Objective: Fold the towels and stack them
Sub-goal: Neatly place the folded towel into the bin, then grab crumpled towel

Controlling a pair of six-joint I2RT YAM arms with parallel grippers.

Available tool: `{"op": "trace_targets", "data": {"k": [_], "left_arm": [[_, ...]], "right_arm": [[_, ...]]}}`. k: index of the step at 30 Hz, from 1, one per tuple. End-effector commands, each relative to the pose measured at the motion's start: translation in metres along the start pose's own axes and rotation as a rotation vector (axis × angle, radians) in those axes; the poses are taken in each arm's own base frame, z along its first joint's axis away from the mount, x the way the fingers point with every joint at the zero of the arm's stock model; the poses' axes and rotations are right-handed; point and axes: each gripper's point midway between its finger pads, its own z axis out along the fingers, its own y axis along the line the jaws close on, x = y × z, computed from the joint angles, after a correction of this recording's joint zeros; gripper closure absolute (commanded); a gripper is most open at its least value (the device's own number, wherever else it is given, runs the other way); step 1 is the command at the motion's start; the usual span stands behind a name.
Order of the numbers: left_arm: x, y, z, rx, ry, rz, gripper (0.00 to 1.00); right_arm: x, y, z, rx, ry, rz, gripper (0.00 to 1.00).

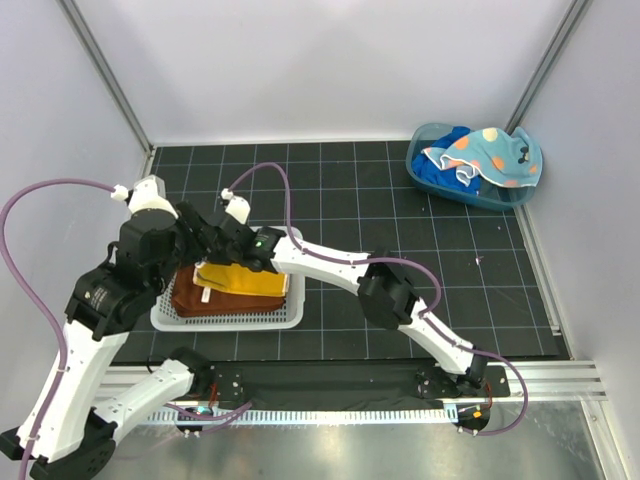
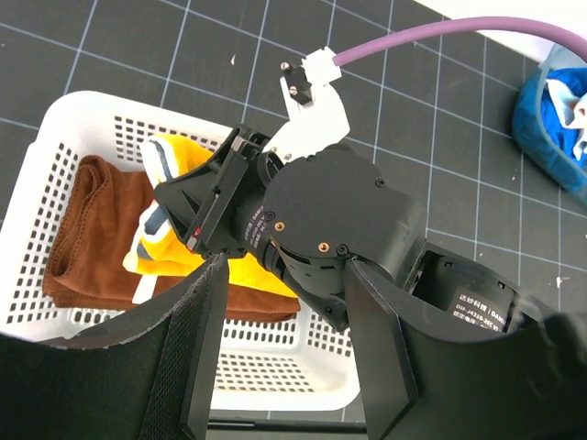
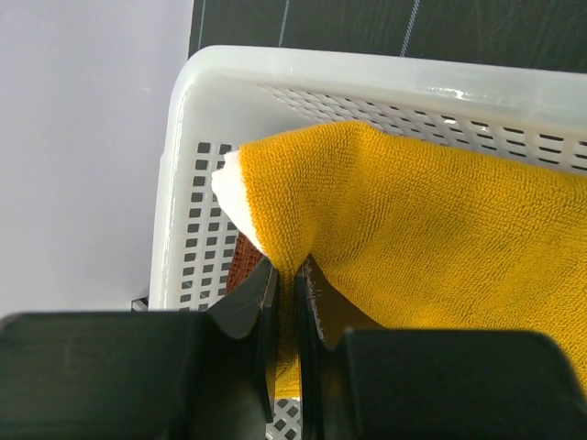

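Yellow towel lies on the brown towel in the basket, a fold pinched between the closed jaws of the right gripper. Left gripper hovers above, jaws apart, apparently empty; 2 more towels in the far tub.

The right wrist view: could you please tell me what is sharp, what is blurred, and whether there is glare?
Right wrist view: the weave of the yellow towel is sharp, the right gripper close to the lens is dark and soft, small glare spots sit on the white basket rim.
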Motion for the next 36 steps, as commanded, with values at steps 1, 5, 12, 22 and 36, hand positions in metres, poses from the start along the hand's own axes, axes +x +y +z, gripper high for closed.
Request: {"op": "trace_targets", "data": {"k": [1,5,12,22,36], "left_arm": [[-0.001,-0.007,0.007,0.015,0.000,0.007,0.42],[0.000,-0.008,0.010,0.012,0.007,0.007,0.42],[-0.007,-0.015,0.008,0.029,-0.003,0.002,0.42],[-0.028,-0.050,0.003,0.149,-0.010,-0.045,0.43],[0.049,-0.131,0.066,0.261,0.183,0.031,0.44]], "right_arm": [[0.007,0.030,-0.004,-0.070,-0.002,0.028,0.99],[0.013,0.030,0.001,-0.083,0.017,0.025,0.92],[-0.006,0.046,-0.016,-0.109,-0.018,-0.079,0.48],[-0.106,0.019,-0.103,-0.053,-0.221,-0.081,0.31],[-0.225,-0.169,-0.265,0.289,-0.506,0.012,0.30]]}}
